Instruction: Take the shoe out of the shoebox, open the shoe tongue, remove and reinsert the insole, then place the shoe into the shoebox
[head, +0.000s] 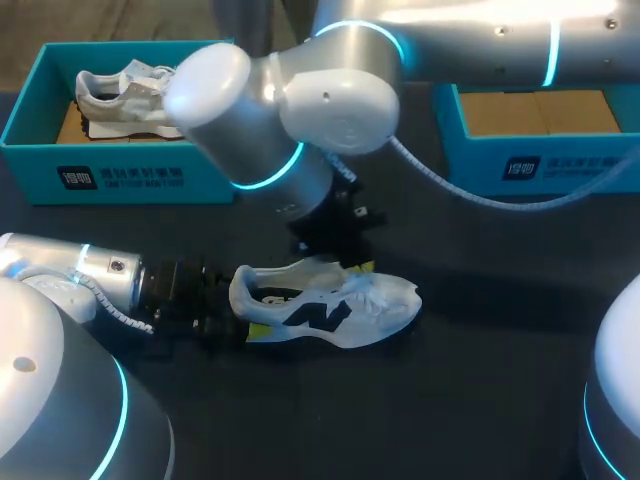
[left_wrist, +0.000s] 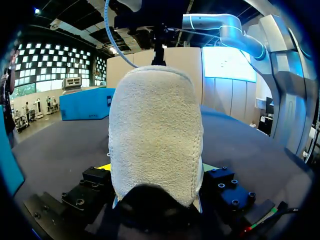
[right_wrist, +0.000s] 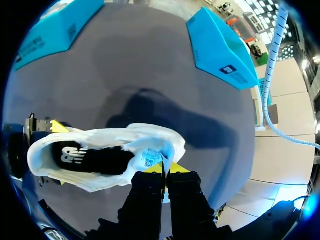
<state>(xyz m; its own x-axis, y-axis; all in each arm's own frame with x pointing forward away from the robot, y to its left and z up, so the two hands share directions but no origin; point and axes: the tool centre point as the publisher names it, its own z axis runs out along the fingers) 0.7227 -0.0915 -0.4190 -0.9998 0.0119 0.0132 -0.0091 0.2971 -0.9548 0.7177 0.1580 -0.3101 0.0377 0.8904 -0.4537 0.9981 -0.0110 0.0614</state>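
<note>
1. The left hand (head: 238, 308) is clamping the heel of the shoe (head: 330, 305) from both sides, apparently steadying it on the table (head: 480, 380).
2. The right hand (right_wrist: 165, 172) is pinching the tongue (right_wrist: 150, 157) between its fingertips, likely pulling it back to expose the insole (right_wrist: 80, 156).
</note>
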